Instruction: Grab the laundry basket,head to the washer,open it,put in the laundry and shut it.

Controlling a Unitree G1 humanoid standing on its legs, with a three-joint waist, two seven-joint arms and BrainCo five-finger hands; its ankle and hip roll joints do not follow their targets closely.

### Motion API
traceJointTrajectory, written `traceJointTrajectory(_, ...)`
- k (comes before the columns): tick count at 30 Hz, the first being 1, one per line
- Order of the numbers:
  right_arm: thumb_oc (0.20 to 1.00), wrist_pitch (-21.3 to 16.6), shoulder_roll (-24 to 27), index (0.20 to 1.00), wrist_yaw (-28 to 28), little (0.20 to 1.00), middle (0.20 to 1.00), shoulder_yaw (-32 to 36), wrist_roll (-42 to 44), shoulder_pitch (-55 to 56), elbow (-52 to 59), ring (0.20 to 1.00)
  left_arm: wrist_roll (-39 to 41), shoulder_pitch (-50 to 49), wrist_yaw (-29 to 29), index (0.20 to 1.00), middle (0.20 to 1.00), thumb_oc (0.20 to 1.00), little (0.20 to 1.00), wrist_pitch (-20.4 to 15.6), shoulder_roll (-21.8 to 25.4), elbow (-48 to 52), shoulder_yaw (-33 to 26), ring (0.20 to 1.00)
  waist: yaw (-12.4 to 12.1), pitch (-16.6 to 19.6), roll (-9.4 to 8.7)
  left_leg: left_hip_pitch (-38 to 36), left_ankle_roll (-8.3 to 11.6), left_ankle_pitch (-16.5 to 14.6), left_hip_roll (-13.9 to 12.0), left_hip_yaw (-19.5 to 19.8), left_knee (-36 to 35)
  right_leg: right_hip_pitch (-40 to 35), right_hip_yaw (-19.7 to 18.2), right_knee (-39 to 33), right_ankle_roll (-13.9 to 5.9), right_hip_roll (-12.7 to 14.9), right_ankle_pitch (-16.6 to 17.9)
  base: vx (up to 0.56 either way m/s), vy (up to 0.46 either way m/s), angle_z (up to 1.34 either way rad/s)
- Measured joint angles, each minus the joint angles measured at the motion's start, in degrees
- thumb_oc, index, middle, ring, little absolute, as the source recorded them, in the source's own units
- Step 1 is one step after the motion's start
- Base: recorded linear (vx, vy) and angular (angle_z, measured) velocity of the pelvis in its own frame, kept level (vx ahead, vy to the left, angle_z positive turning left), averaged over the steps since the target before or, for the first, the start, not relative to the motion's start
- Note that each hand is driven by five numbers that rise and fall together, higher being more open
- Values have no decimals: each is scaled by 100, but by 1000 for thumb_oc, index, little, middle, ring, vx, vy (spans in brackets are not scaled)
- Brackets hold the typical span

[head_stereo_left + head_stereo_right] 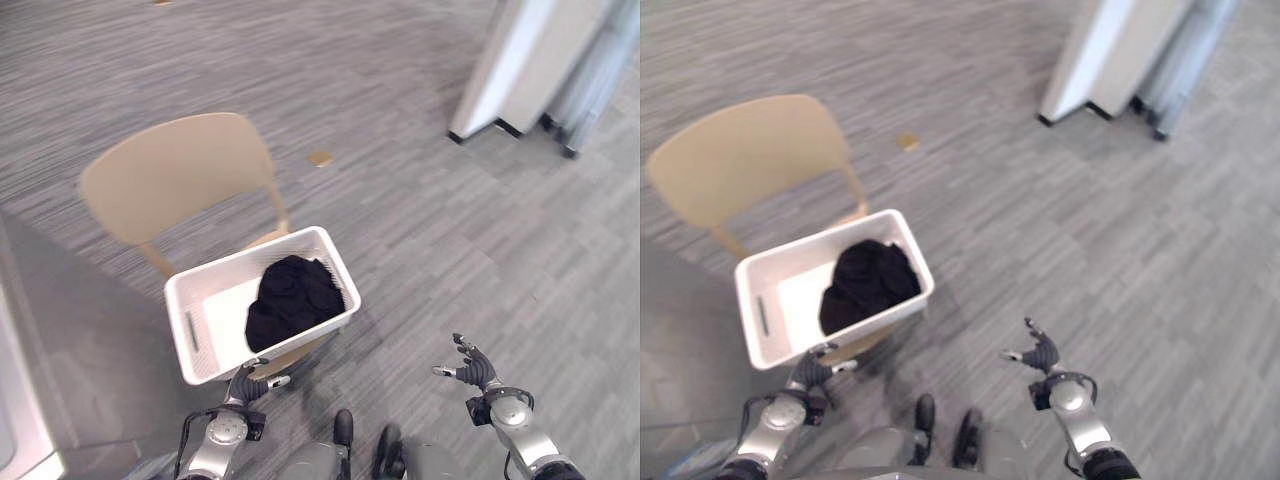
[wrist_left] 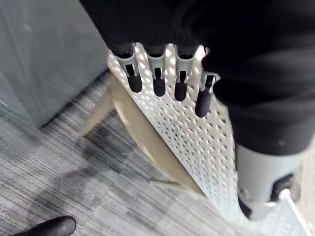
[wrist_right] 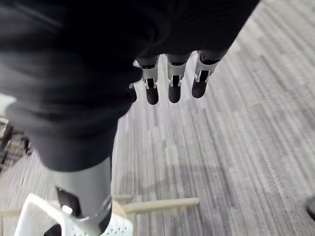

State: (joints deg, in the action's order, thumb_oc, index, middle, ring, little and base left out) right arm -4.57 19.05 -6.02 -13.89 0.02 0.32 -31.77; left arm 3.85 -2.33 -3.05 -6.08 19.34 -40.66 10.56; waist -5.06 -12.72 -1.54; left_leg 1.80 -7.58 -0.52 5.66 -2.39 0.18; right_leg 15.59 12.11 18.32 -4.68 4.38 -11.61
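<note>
**Basket on the chair, both my hands loose and holding nothing**

The white laundry basket [image 1: 262, 310] sits on the seat of a tan chair [image 1: 175, 175] in the lower left of the left eye view, its near corner jutting past the seat's front edge. A dark heap of laundry [image 1: 292, 298] fills the right half of it. Grey carpet [image 1: 450, 260] lies open to the right of the chair and on toward the upper right, where a white panel [image 1: 500, 70] stands on the floor.

My left hand [image 1: 247, 385] is low at the bottom left, just below the basket's near wall; in its wrist view my fingers [image 2: 158, 83] hang straight beside the perforated wall, gripping nothing. My right hand [image 1: 472, 368] is at the lower right, well apart from the basket, fingers spread and relaxed over bare carpet.
</note>
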Motion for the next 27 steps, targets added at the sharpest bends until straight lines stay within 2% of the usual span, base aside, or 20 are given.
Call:
traceJointTrajectory(1, 1000, -5, 7, 1000, -6, 1000, 1000, 5, 1, -9, 0, 1000, 12, -161, -69, 1000, 1000, 1000, 1000, -4, -46, 36, -18, 1000, -67, -18, 63, -76, 34, -56, 35, 480, 9, 242, -364, -203, -74, -156, 180, 116, -97, 116)
traceJointTrajectory(2, 1000, -23, 20, 1000, -23, 1000, 1000, 64, 0, -23, 12, 1000, 17, -180, -78, 1000, 1000, 1000, 1000, 6, -57, -1, -29, 1000, 82, -18, 109, -95, 25, -62, 28, 888, 20, 197, -642, -581, -110, -240, 302, 111, -108, 166)
traceJointTrajectory(3, 1000, -20, 15, 1000, -34, 1000, 1000, 127, 0, 42, -13, 1000, 22, -145, -75, 1000, 1000, 1000, 1000, 6, -39, 14, -7, 1000, 263, -19, 113, -89, 18, -13, 29, 1075, 12, 121, -750, -901, -107, -246, 474, 73, -88, 214)
traceJointTrajectory(4, 1000, -5, -12, 1000, -22, 1000, 1000, 131, -1, 78, -96, 1000, 28, -154, -75, 1000, 1000, 1000, 1000, 1, -20, 19, 21, 1000, 206, -20, -20, -123, 8, 3, 116, 1180, 57, 128, -793, -1233, -73, -191, 860, 100, -138, 173)
traceJointTrajectory(5, 1000, 0, -4, 1000, -23, 1000, 1000, 149, -2, 135, -98, 1000, 28, -170, -72, 1000, 1000, 1000, 1000, 8, -49, 5, 36, 1000, 158, -20, -94, -129, 107, -67, 209, 1449, 160, 50, -960, -1442, -68, -148, 1056, 82, -150, 159)
traceJointTrajectory(6, 1000, -10, 3, 1000, -28, 1000, 1000, 208, -1, 201, -56, 1000, 27, -171, -61, 1000, 1000, 1000, 1000, 21, -51, 14, 100, 1000, 272, -31, -147, -102, 216, -140, 331, 1488, 337, -143, -969, -1652, -26, -30, 1347, 75, -169, 146)
traceJointTrajectory(7, 1000, -11, 15, 1000, -25, 1000, 1000, 242, -1, 204, -82, 1000, 24, -216, -47, 1000, 1000, 1000, 1000, 20, -67, 26, 143, 1000, 280, -42, -162, -115, 298, -239, 358, 1438, 427, -308, -960, -1730, 51, 22, 1940, 76, -173, 152)
traceJointTrajectory(8, 1000, -11, 18, 1000, -20, 1000, 1000, 242, -2, 251, -82, 1000, 16, -231, -46, 1000, 1000, 1000, 1000, 5, -81, 27, 139, 1000, 272, -40, -158, -130, 390, -351, 315, 1405, 450, -414, -910, -1781, 203, 4, 2240, 112, -209, 126)
traceJointTrajectory(9, 1000, -18, 15, 1000, -4, 1000, 1000, 206, -9, 182, -93, 1000, -2, -268, -40, 1000, 1000, 1000, 1000, 3, -101, 14, 97, 1000, 165, -30, -111, -91, 564, -506, 113, 1350, 507, -569, -639, -1940, 296, -108, 2212, 83, -142, 87)
traceJointTrajectory(10, 1000, -20, 17, 1000, 5, 1000, 1000, 208, -20, 123, -73, 1000, -2, -281, -16, 1000, 1000, 1000, 1000, 8, -105, 13, 67, 1000, 145, -35, -115, -63, 613, -546, 25, 1336, 534, -652, -499, -2041, 312, -165, 2203, 81, -141, 78)
traceJointTrajectory(12, 1000, -36, 61, 1000, 3, 1000, 1000, 218, -130, 32, -68, 1000, -2, -295, 66, 1000, 1000, 1000, 1000, 26, -103, 13, 54, 1000, 98, -36, -141, -91, 630, -561, -114, 1262, 514, -728, -304, -2139, 343, -305, 2184, 43, -111, 46)
traceJointTrajectory(13, 1000, -37, 102, 1000, 8, 1000, 1000, 209, -183, -87, -57, 1000, -3, -381, 76, 1000, 1000, 1000, 1000, 32, -112, 2, 54, 1000, -3, -49, -136, -62, 635, -556, -222, 1253, 497, -771, -260, -2170, 362, -347, 2165, 17, -104, 20)
traceJointTrajectory(15, 1000, -34, 275, 1000, 0, 1000, 1000, 206, -244, -130, 76, 1000, -6, -341, 82, 1000, 1000, 1000, 1000, 38, -124, -84, 62, 1000, 16, -63, -119, 81, 712, -528, -258, 1361, 614, -878, 26, -2284, 383, -351, 2145, 5, -78, 67)
traceJointTrajectory(16, 1000, -41, 464, 1000, -5, 1000, 1000, 209, -257, -78, 212, 1000, -13, -201, 76, 1000, 1000, 1000, 1000, 38, -116, -95, 62, 1000, 64, -81, -128, 235, 782, -561, -288, 1356, 725, -875, 333, -2285, 471, -334, 2084, 24, -50, 114)
traceJointTrajectory(20, 1000, -27, 804, 1000, -6, 1000, 1000, 195, -517, -290, 704, 1000, -24, 1, 69, 1000, 1000, 1000, 1000, 38, -74, -91, 58, 1000, 15, -260, -144, 473, 820, -607, -490, 946, 672, -848, 777, -2283, 582, -304, 2005, 43, -13, 72)
traceJointTrajectory(22, 1000, -33, 995, 1000, -11, 1000, 1000, 176, -686, -349, 1114, 1000, -61, 68, 67, 1000, 1000, 1000, 1000, 39, -37, -94, 60, 1000, 69, -328, -172, 633, 822, -621, -680, 430, 683, -816, 1042, -2282, 582, -220, 2001, 123, 64, 75)
traceJointTrajectory(23, 1000, -42, 1175, 1000, -9, 1000, 1000, 165, -782, -407, 1360, 1000, -68, 169, 61, 1000, 1000, 1000, 1000, 37, -13, -93, 59, 1000, 158, -367, -233, 740, 813, -616, -880, -311, 707, -770, 1332, -2283, 588, -67, 1994, 182, 75, 107)
traceJointTrajectory(24, 1000, -36, 1273, 1000, -11, 1000, 1000, 132, -918, -495, 1435, 1000, -92, 176, 62, 1000, 1000, 1000, 1000, 37, -5, -87, 48, 1000, 232, -371, -239, 724, 808, -592, -969, -705, 702, -771, 1461, -2281, 586, 1, 1988, 179, 72, 97)
traceJointTrajectory(25, 1000, -28, 1412, 1000, -7, 1000, 1000, -24, -1021, -638, 1452, 1000, -169, 159, 60, 1000, 1000, 1000, 1000, 34, 0, -81, 35, 1000, 274, -374, -231, 696, 831, -547, -1014, -856, 592, -773, 1466, -2257, 576, 28, 1991, 46, 62, 53)
traceJointTrajectory(27, 1000, -55, 1463, 1000, -8, 1000, 1000, -100, -1134, -873, 1473, 1000, -266, 104, 60, 1000, 1000, 1000, 1000, 28, 57, -74, 49, 1000, 234, -379, -226, 640, 852, -289, -985, -783, 442, -768, 1397, -2172, 545, 64, 2008, 98, 119, 11)
